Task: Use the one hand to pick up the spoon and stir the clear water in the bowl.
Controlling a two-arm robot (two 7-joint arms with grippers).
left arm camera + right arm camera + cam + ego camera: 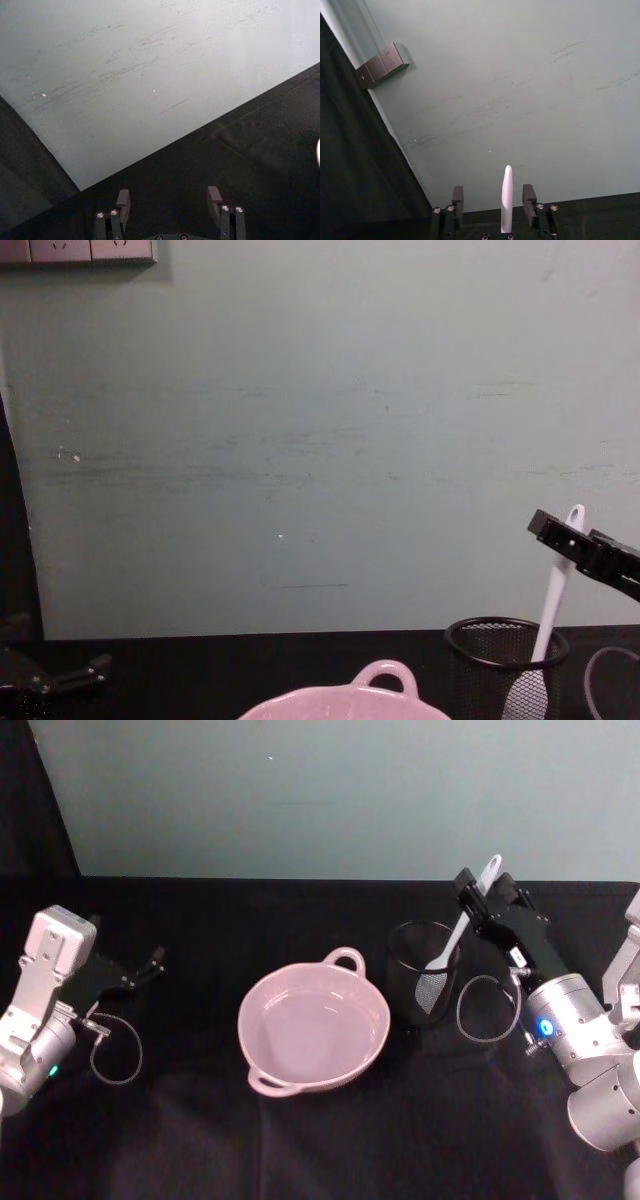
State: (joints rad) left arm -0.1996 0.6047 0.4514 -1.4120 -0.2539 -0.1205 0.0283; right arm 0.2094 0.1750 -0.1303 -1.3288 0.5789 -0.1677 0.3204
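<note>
Right gripper [480, 892] fingers apart around spoon [452, 942] handle, not clamped; spoon standing in mesh cup [422, 978] beside pink bowl [313, 1028]. Head view adds left gripper [150, 963], open, parked w/ no readable label

Silver arms [585, 1030], black claws [480, 895] — blue ring, perhaps lit

Dim, soft light; slight blur, faint shadows.

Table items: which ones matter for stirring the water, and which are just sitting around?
Part of the job:
- spoon, its handle between the right gripper's fingers
- pink bowl, with clear water in it

Just there:
- black mesh cup, the spoon's head down in it
- left gripper, idle at the table's left, open
</note>
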